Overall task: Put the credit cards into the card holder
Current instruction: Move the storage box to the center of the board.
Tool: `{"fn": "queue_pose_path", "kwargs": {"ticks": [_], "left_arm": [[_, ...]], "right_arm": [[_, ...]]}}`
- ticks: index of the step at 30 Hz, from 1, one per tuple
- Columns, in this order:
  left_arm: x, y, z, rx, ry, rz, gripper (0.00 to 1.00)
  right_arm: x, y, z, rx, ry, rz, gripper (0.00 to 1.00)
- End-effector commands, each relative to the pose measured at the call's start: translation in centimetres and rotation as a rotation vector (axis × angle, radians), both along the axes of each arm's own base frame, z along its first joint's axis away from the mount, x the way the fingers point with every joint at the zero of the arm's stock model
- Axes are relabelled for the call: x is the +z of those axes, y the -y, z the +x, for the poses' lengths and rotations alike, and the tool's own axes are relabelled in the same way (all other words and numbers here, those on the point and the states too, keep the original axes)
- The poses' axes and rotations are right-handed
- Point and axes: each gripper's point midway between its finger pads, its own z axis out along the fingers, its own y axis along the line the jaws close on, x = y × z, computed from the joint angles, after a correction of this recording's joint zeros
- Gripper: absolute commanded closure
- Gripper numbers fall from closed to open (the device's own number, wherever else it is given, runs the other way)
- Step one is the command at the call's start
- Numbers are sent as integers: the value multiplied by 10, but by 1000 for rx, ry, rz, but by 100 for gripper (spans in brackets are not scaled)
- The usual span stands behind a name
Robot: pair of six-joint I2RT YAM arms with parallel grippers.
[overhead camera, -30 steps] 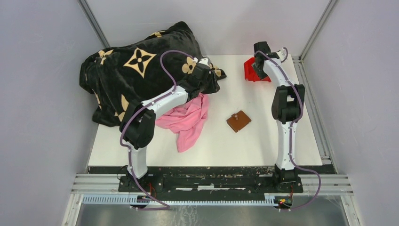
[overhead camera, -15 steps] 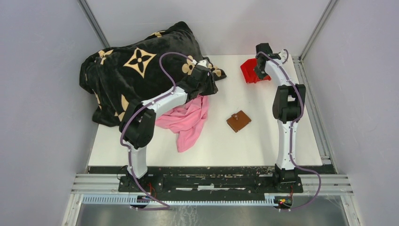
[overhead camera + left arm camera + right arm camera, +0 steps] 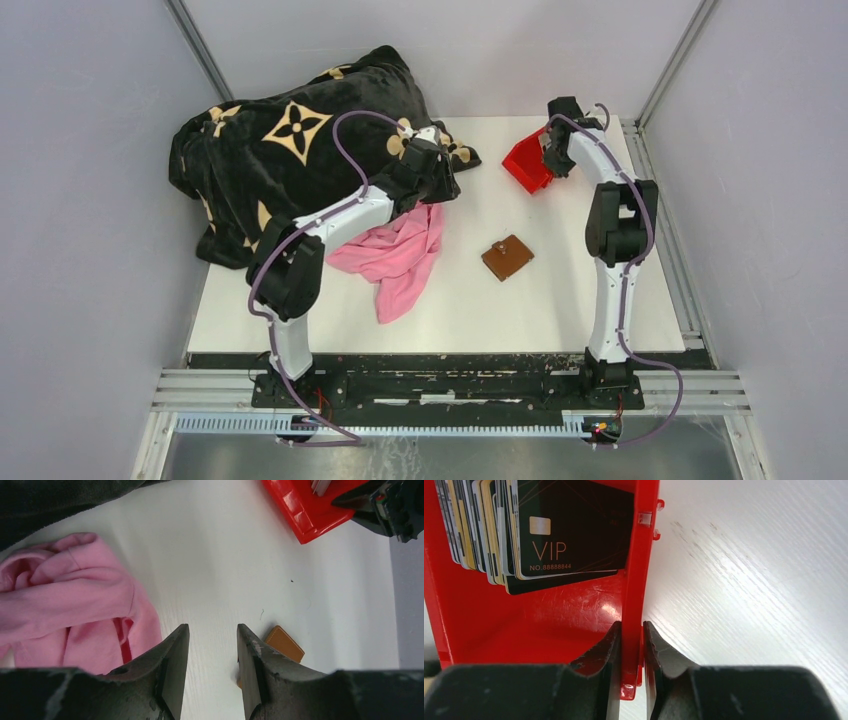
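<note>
- The credit cards stand packed on edge in a fanned stack inside a red plastic bin, against its inner left side in the right wrist view.
- The front card is black with a small gold chip, fine gold lines, the gold letters "VIP" and "NO.88888844" beneath. Behind it only the edges of the other cards show, in silver-grey, gold and dark tones.
- From the left wrist view, only a pale corner of the stack peeks over the bin.
- The right gripper is clamped on the bin's thin upright side wall, one finger inside and one outside. Both fingers press the red plastic.
- In the overhead view the bin sits skewed to the edges of the white table.
- The card holder, a small tan-brown leather folder, lies closed and flat on the table, well apart from the bin on the side nearer the arm bases. It is turned diagonally and shows a short strap tab.
- The left gripper hovers left of the bin with its jaws apart and nothing between them. The card holder shows just past its right finger.
- A crumpled pink cloth lies left of the bin, and a black plush blanket with tan flower motifs is heaped farther left.
</note>
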Motion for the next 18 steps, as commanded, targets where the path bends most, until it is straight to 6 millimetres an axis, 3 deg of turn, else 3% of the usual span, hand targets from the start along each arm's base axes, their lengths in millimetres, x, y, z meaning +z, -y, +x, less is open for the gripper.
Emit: {"fn": "queue_pose_path", "kwargs": {"ticks": [1,7,18], "left_arm": [[49,-9,4,24,114,-35,52],[59,-18,-1,44,129,-33,52],[58,-32,-13,77,133,-39,52]], "right_arm": [[28,-6,-21,156,-37,-27,90],[48,-20,-30,327,-51,-61,99],[79,-61,-42,555,-49,-93,99]]}}
